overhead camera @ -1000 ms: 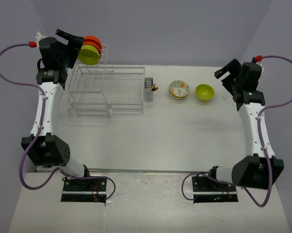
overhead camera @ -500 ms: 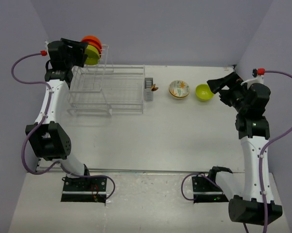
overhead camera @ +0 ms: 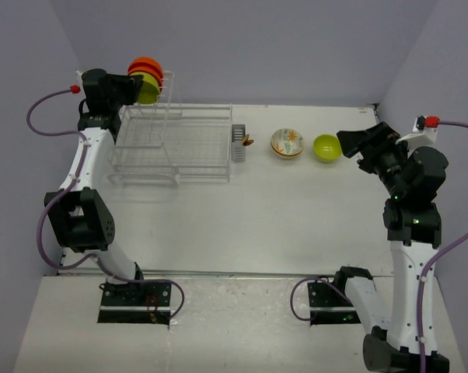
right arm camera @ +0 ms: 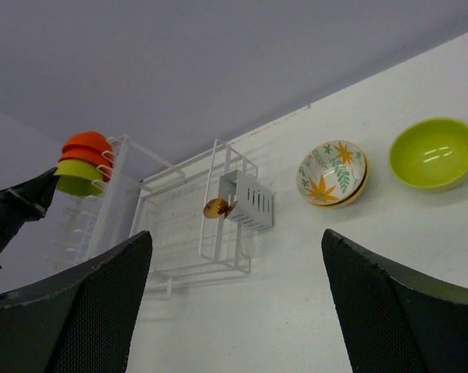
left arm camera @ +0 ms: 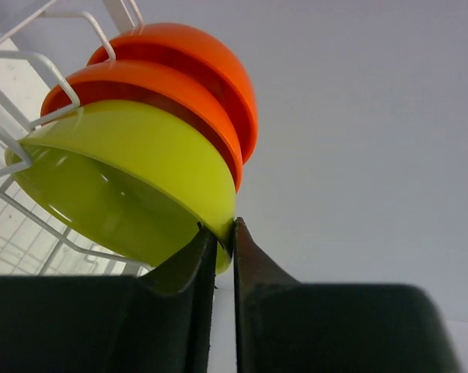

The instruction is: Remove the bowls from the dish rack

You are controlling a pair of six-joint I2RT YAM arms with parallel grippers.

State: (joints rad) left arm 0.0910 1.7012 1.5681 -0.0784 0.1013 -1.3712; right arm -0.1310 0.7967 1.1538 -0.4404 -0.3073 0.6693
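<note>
The dish rack (overhead camera: 172, 148) stands at the back left. Its upright tier holds a lime green bowl (overhead camera: 148, 90) (left arm camera: 125, 186) and two orange-red bowls (overhead camera: 144, 67) (left arm camera: 183, 85) on edge behind it. My left gripper (overhead camera: 131, 87) (left arm camera: 225, 233) is shut on the lime green bowl's lower rim, which is pinched between both fingers (left arm camera: 183, 303). A flower-patterned bowl (overhead camera: 287, 143) (right arm camera: 333, 172) and a second lime green bowl (overhead camera: 327, 148) (right arm camera: 434, 152) sit upright on the table. My right gripper (overhead camera: 357, 143) (right arm camera: 235, 233) hangs open and empty just right of them.
A grey cutlery caddy (overhead camera: 239, 144) (right arm camera: 251, 200) hangs on the rack's right end, with a small gold item (right arm camera: 215, 207) beside it. Purple walls close the table at the back and both sides.
My left gripper moved in on the lime green bowl in the rack and closed on its rim. The right arm rose and swung its open gripper toward the bowls on the table.
</note>
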